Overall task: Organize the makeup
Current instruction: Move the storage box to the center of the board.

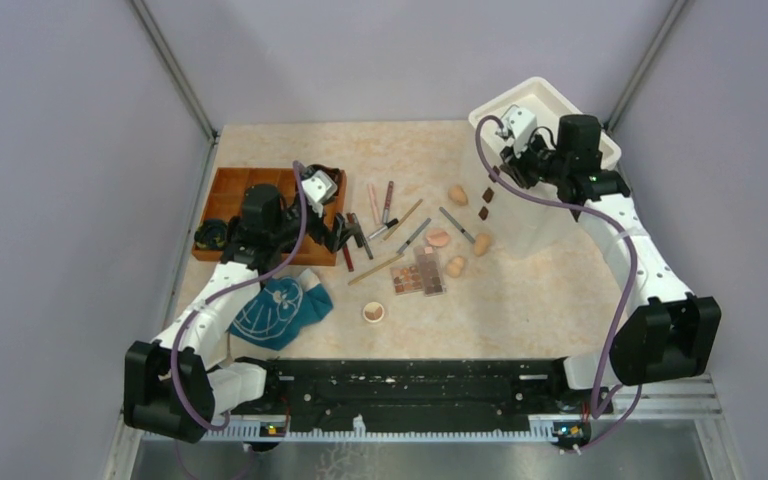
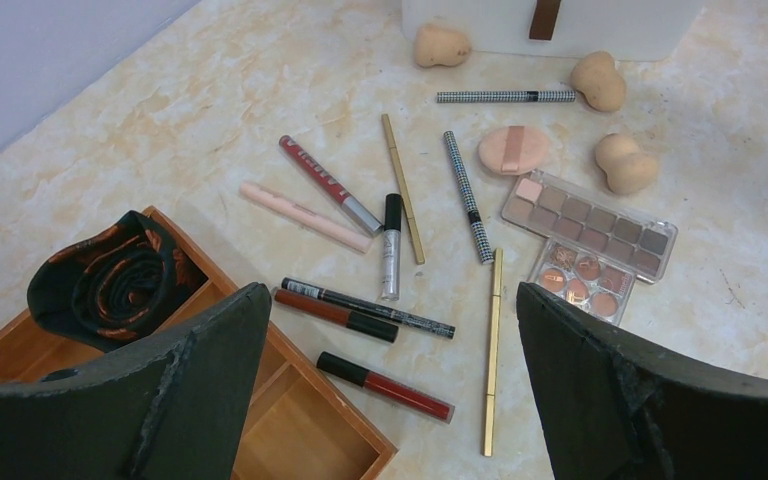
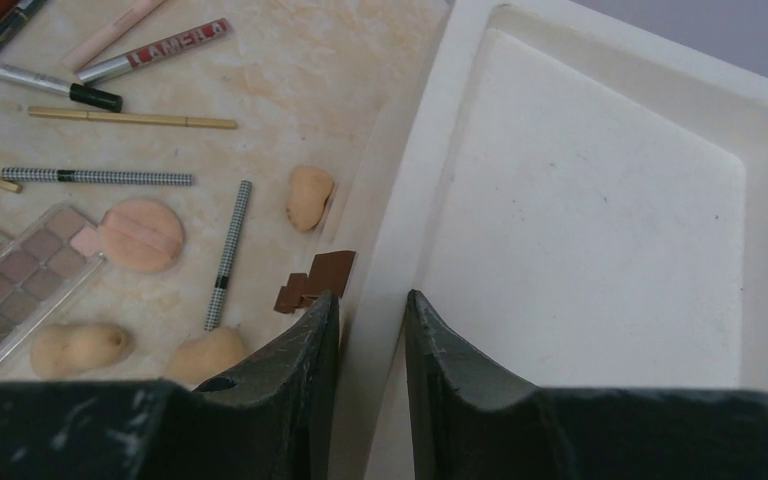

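Your left gripper point(image 2: 390, 295) hangs released, jaws spread wide, over the corner of the wooden tray point(image 2: 345, 425), and the makeup lies on the table just ahead of it. The dark red tube point(image 2: 385, 385) is nearest, between the fingers, but its long axis runs nearly along their closing line, so you would probably need to turn the wrist before pinching it. The gold pencil point(image 2: 492, 350) lies across that line and suits the jaws as they stand. Farther out are the eyeshadow palette point(image 2: 590, 220) and the tan sponges point(image 2: 625, 165). Your right gripper point(image 3: 372, 300) is narrowed astride the rim of the white bin point(image 3: 600, 200), apparently clenched on it; the sponges are nearer that arm, the tubes and pencils nearer the left.
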`<state>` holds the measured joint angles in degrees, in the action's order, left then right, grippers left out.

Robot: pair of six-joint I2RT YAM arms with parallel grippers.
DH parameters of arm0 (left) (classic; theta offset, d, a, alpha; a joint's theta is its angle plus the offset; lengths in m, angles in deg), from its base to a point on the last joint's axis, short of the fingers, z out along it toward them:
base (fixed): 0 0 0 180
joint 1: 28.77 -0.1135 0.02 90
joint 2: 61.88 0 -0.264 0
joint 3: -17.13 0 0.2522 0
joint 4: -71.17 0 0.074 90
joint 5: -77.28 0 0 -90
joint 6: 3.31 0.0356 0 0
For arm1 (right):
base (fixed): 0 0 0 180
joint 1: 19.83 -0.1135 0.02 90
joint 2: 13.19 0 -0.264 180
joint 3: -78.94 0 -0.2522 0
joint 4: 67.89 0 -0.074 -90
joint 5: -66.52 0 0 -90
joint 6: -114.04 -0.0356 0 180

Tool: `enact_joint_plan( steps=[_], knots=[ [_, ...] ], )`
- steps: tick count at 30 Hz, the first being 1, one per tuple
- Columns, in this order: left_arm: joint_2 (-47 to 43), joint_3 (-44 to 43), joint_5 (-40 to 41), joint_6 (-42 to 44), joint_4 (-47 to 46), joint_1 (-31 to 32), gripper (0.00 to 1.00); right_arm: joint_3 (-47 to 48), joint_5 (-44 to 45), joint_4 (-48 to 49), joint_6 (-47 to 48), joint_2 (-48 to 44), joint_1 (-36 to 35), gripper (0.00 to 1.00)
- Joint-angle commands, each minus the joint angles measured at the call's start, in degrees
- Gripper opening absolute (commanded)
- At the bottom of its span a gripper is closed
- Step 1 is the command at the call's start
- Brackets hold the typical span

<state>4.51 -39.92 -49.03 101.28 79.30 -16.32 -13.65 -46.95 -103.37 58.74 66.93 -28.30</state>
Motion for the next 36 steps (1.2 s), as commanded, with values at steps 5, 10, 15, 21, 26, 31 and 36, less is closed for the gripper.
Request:
enact_joint_plan(
  steps=[5, 10, 15, 21, 26, 31, 36],
  knots=[
    [0.86, -0.76, 0.48, 2.27, -2.18, 1.4, 0.99, -0.01, -13.82, -9.23, 4.4, -2.49, -1.72, 0.0],
    [1.9, -2.27, 1.6, 2.21, -2.15, 3.6, 0.99, -0.87, -13.25, -9.7, 1.45, -4.23, -1.97, 0.0],
    [4.66, -5.46, 3.55, 1.8, -2.0, 7.35, 0.99, -4.65, -3.74, -4.96, -4.8, -6.62, -6.89, 0.0],
    [10.78, -11.06, 4.59, -1.94, -2.32, 10.91, 0.99, -5.88, 8.46, 0.37, -15.51, -7.01, -10.94, 0.0],
    [16.57, -17.07, 3.73, -4.18, -2.81, 13.78, 0.99, -4.7, 12.57, 1.83, -19.41, -5.99, -10.96, 0.0],
    [22.66, -20.76, 0.35, -5.18, -5.93, 16.36, 0.99, -5.06, 14.22, 3.04, -18.57, -6.33, -10.89, 0.03],
    [29.15, -20.87, -0.17, -6.16, -11.32, 19.6, 0.99, -6.09, 12.42, 3.17, -17.46, -7.76, -10.93, 0.49]
  ],
)
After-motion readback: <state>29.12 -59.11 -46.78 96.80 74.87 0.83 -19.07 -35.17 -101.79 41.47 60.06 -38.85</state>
